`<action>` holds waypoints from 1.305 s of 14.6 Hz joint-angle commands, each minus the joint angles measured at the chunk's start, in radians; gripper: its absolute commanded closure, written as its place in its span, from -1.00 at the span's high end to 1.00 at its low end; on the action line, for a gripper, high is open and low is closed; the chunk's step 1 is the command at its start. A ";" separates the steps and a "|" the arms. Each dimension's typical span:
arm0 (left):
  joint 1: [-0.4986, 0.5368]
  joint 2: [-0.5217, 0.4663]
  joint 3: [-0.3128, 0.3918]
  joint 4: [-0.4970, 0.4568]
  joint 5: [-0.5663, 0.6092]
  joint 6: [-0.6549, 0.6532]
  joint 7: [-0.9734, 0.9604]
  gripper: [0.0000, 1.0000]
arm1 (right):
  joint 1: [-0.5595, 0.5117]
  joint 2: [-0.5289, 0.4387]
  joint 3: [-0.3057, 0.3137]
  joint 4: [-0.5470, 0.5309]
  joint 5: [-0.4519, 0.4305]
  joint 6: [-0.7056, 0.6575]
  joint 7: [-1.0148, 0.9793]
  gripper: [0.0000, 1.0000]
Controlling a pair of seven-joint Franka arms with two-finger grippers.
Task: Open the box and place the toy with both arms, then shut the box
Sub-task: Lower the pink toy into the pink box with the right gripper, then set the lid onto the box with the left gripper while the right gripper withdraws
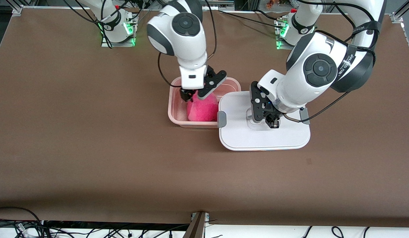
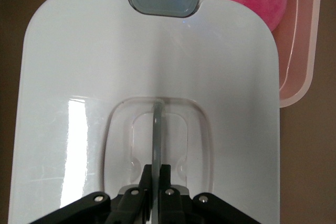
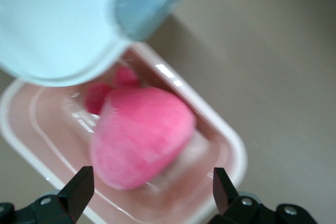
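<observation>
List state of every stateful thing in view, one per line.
Pale pink translucent plastic tub: open, lid off.
Flat white lid with grey clips: overlapping the tub's rim, handle gripped.
Bright pink plush toy: inside tub, released.
Left end effector: shut on lid handle.
Right end effector: open above toy.

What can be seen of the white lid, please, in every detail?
The lid is flat, white, glossy plastic with rounded corners, a grey clip on each short side and a clear recessed handle. It is off the tub and overlaps its rim at the end toward the left arm. The left gripper is shut on the handle's thin upright bar.
</observation>
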 commanded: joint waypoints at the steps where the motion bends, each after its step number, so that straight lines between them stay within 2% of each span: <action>1: -0.005 -0.001 -0.002 0.012 -0.033 -0.014 0.016 -1.00 | -0.160 -0.057 -0.006 0.014 0.069 -0.077 0.006 1.00; 5: -0.074 0.068 -0.023 0.008 -0.138 -0.003 0.006 -1.00 | -0.353 -0.091 -0.007 0.026 0.146 -0.175 0.005 1.00; 8: -0.147 0.104 -0.022 0.015 -0.194 -0.001 -0.073 -1.00 | -0.458 -0.094 -0.007 0.051 0.154 -0.247 0.011 1.00; 10: -0.230 0.119 -0.016 0.015 -0.178 0.026 -0.172 -1.00 | -0.498 -0.096 -0.010 0.052 0.152 -0.276 0.012 1.00; 12: -0.290 0.130 -0.013 0.001 -0.111 0.153 -0.189 -1.00 | -0.528 -0.099 -0.010 0.084 0.151 -0.327 0.006 1.00; 14: -0.290 0.168 -0.014 0.001 -0.099 0.229 -0.189 -1.00 | -0.535 -0.142 -0.045 0.101 0.154 -0.366 0.006 1.00; 15: -0.286 0.177 -0.014 0.001 -0.102 0.238 -0.188 -1.00 | -0.544 -0.178 -0.059 0.101 0.151 -0.377 0.003 1.00; 17: -0.270 0.180 -0.016 -0.009 -0.119 0.232 -0.175 -1.00 | -0.548 -0.226 -0.125 0.086 0.159 -0.379 0.000 1.00; 19: -0.281 0.180 -0.017 -0.026 -0.110 0.229 -0.174 -1.00 | -0.542 -0.277 -0.169 0.034 0.159 -0.384 -0.014 1.00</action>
